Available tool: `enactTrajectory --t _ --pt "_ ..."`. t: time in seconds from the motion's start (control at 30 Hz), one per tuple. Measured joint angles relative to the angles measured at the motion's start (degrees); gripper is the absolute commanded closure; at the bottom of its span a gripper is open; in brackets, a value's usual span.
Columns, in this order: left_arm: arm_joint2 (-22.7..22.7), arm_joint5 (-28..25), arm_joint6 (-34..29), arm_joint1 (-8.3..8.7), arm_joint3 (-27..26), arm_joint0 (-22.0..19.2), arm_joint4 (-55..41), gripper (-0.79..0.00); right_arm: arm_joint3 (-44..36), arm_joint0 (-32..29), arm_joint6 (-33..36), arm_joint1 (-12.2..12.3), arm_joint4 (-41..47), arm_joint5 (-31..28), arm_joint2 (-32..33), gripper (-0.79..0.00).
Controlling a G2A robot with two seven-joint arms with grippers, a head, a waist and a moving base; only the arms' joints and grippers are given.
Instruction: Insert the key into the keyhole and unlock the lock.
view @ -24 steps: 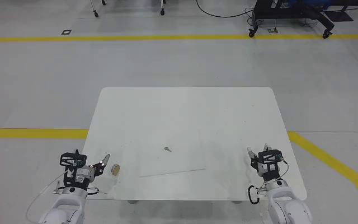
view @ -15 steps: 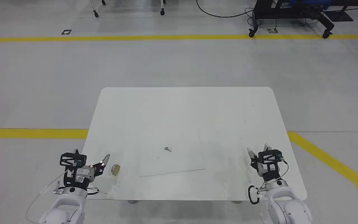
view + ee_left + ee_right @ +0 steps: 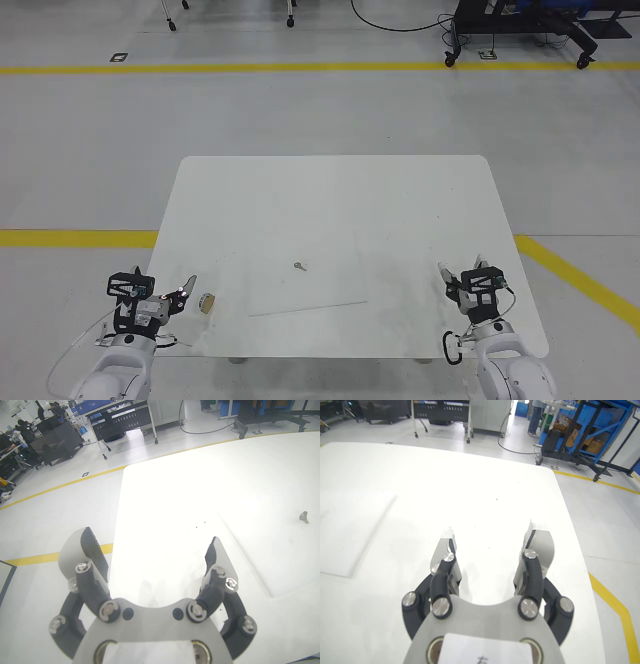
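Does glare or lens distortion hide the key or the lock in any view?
Left wrist view: table washed out by glare, its far edge bowed by the lens, key shows. Right wrist view: glare too, soft shadows under the right gripper. Top view: even light, lock small but plain.

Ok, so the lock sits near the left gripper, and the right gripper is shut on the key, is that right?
Not quite. The lock does sit near the left gripper, but the right gripper is open and empty, as the right wrist view shows. The key lies on the table near its middle, seen in the top view.
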Motion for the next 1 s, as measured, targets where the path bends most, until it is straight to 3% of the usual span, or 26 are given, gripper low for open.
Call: enactTrajectory --t 0.23,0.73,0.83,1.0 --pt "0.0 0.0 0.0 0.0 0.0 0.0 0.0 -0.785 2.09 7.59 1.87 -0.45 -2.43 -6.58 -7.22 -0.785" --pt "0.0 0.0 0.0 0.0 0.0 0.0 0.0 -0.785 2.37 7.82 1.95 -0.52 -2.12 -6.72 -7.59 -0.785" --pt "0.0 0.0 0.0 0.0 0.0 0.0 0.0 -0.785 4.77 12.55 4.43 -0.99 -1.41 -10.96 -11.93 -0.785" --pt "0.0 0.0 0.0 0.0 0.0 0.0 0.0 -0.785 16.49 28.34 6.62 -2.83 -0.92 -25.23 -24.26 -0.785"
